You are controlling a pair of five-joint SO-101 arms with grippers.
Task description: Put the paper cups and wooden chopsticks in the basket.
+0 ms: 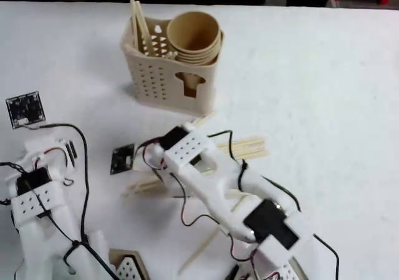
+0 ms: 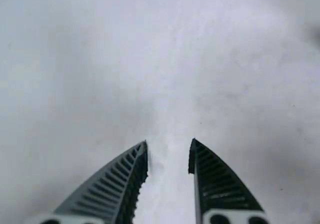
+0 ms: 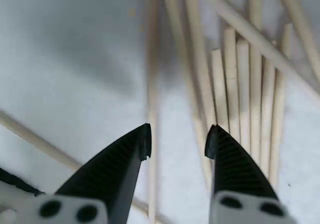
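Left gripper (image 2: 167, 144): jaws apart over the bare white table (image 2: 100, 59), nothing between them. Right gripper (image 3: 178, 136): jaws apart, low over loose wooden chopsticks (image 3: 242, 84) scattered mid-table. Farther back: perforated basket (image 1: 159, 83) upright, stacked paper cups (image 1: 194, 33) inside, standing chopsticks (image 1: 138, 18) in its corner.
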